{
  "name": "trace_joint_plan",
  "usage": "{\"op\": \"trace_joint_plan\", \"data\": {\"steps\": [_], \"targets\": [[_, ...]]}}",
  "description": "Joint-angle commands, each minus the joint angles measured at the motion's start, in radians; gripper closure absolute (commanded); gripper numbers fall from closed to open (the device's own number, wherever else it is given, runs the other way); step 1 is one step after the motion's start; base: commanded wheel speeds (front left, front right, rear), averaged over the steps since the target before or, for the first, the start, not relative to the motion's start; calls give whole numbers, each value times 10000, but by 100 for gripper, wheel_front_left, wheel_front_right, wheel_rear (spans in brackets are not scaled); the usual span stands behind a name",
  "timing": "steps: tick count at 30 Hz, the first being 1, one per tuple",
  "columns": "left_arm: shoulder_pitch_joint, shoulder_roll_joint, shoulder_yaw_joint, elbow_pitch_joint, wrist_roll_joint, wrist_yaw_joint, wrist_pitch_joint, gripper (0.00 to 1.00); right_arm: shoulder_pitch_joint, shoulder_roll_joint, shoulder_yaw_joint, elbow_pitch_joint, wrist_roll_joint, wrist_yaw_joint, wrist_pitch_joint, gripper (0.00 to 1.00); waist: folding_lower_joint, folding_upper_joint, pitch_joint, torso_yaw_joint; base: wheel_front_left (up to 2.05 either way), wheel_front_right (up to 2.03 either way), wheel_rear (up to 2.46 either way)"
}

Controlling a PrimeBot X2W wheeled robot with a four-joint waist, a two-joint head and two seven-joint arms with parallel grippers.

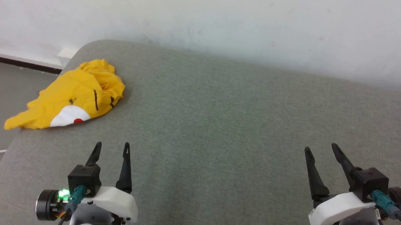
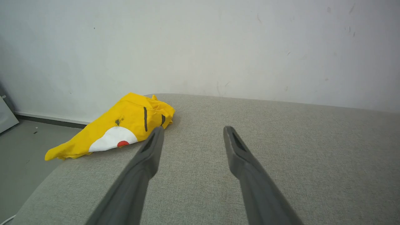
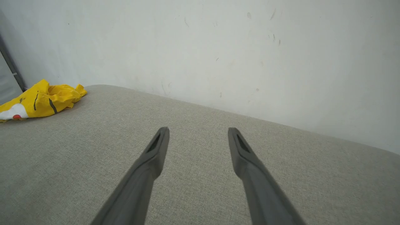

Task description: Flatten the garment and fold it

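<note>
Left hand (image 1: 112, 144), right hand (image 1: 320, 146) parted, garment (image 1: 81, 96) crumpled, green wrist light (image 1: 64, 193)

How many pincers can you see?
2. In the head view, the left pincer is at the lower left, open, near the crumpled yellow T-shirt; the right pincer is at the lower right, open, over the grey cushion.

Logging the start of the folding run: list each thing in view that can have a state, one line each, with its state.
garment: crumpled in a heap, not yet flattened or folded, at the far left corner of the grey cushion, one end past the edge.
left gripper: fingers open, empty, short of the garment.
right gripper: fingers open, empty, well off to the garment's right.
green light on the left wrist: lit.
</note>
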Motion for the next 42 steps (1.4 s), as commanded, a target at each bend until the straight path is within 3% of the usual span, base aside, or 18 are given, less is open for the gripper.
{"op": "trace_joint_plan", "data": {"steps": [1,42], "targets": [[-97,56,-53,59,-103,98,-123,0,34,14,3,34,56,-7,-98,0,0,0,-13,195,0,0,0],[-278,-11,-297,650,-539,785,-960,0,54,28,-33,132,262,-15,-636,0,-1,0,151,2150,0,0,0]]}}
